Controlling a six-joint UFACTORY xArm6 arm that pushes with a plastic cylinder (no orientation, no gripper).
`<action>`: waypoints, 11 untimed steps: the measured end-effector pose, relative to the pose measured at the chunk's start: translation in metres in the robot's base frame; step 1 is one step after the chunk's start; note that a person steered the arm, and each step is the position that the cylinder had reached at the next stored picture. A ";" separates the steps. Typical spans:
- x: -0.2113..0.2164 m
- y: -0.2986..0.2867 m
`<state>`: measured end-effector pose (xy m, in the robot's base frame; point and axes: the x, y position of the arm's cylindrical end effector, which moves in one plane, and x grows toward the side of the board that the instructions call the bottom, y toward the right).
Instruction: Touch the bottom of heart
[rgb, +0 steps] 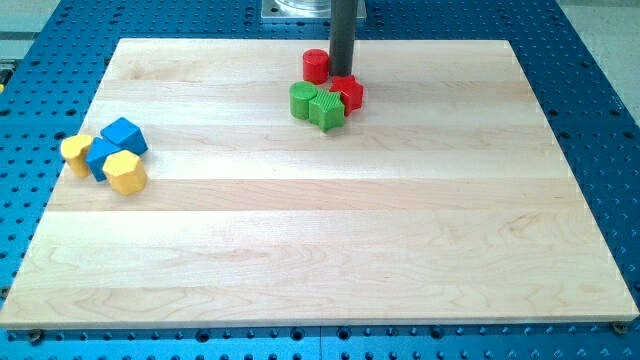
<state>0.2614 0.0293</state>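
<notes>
The yellow heart (76, 153) lies at the view's left edge of the wooden board, touching a blue triangular block (101, 157). My tip (343, 76) is far from it, at the view's top centre. It stands just right of a red cylinder (316, 65) and right at the top edge of a red star (347, 92). The rod comes straight down from the view's top.
A blue cube (123, 134) and a yellow hexagon (126, 172) sit right of the heart in the same cluster. A green cylinder (303, 100) and a green star (327, 108) sit below my tip, the green star touching the red star. The board (320, 250) rests on a blue perforated table.
</notes>
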 end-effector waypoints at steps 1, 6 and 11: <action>0.000 0.035; 0.167 0.004; 0.170 -0.323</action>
